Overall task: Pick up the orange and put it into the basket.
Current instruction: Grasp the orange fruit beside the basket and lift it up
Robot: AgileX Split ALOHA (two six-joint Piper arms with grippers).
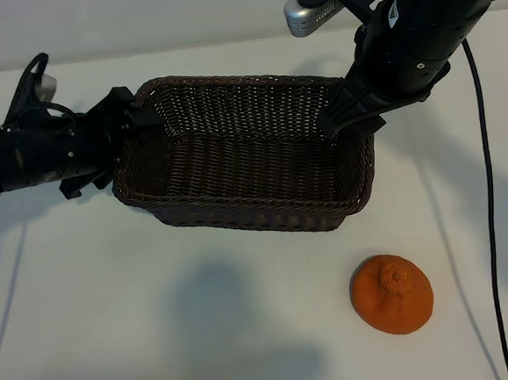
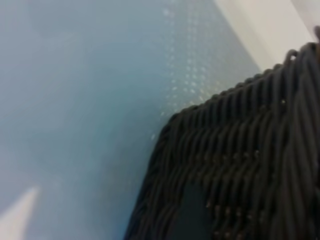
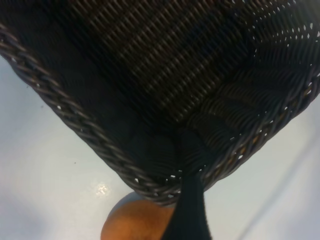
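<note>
- We see the basket (image 1: 243, 160), a large rectangular dark-brown woven wicker container with rounded corners and a braided rim, standing on the white table (image 1: 115, 324) between the two arms.
- The orange (image 1: 391, 294), a matte bright-orange, slightly flattened fruit with a knobby bump on top, lies on the table outside the basket, near its corner on the right arm's side and apart from it; nothing touches it.
- The left gripper (image 1: 139, 122), black, reaches slanting down from the left to the basket's short end, its tips at the rim. We cannot tell how its jaws stand, spread or pinching the rim.
- The left wrist view shows only the wicker wall (image 2: 240, 170) close up, against the pale surface.
- The right gripper (image 1: 341, 123), black, points down at the basket's far right corner; we see its jaws spread, one dark finger (image 3: 187, 215) outside the rim.
- In the right wrist view the orange (image 3: 132, 220) peeks out beyond the basket's corner (image 3: 150, 180).
- We read no brand, label or writing anywhere.
</note>
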